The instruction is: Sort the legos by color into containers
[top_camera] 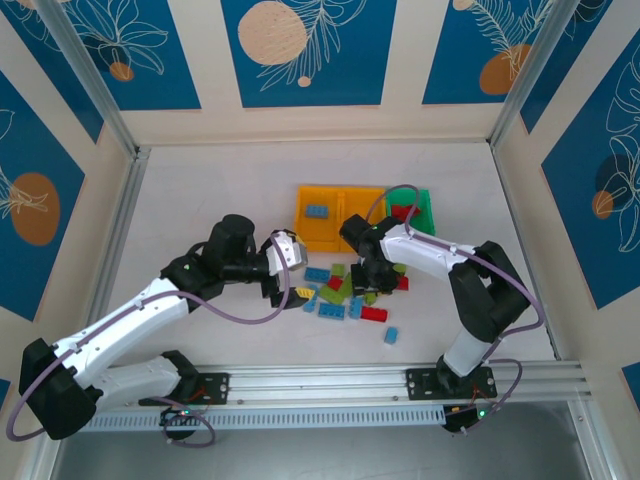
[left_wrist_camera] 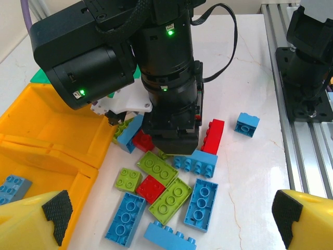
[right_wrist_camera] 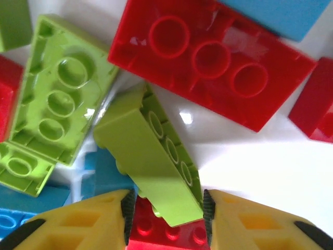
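One lime brick (right_wrist_camera: pixel 151 156) has its lower end btwn the closing pads of the right fingers (right_wrist_camera: pixel 78 232). It is tilted up on edge, w/ a small red brick (right_wrist_camera: pixel 166 232) lying just beneath it. Since only the end is btwn the pads, the brick could pivot or slip out once lifted, and the red one might be dragged along if the studs catch. Just beyond, a large red brick (right_wrist_camera: pixel 213 67) and an upturned lime one (right_wrist_camera: pixel 57 99) lie close, so either could be knocked across the desk (top_camera: pixel 220 190) by a slanted lift. The left fingers (left_wrist_camera: pixel 31 224) are spread wide w/ nothing held, over the same heap of legos (top_camera: pixel 345 295). A clash of the two arms is thus judged possible if both are moved at once. Farthest off, the containers (top_camera: pixel 300 228) are seen w/ a blue brick (top_camera: pixel 318 211) in the left orange bin and red in the green bin (top_camera: pixel 430 215). A drop into either would be a mis-sort, and the middle bin is prob. the one meant.
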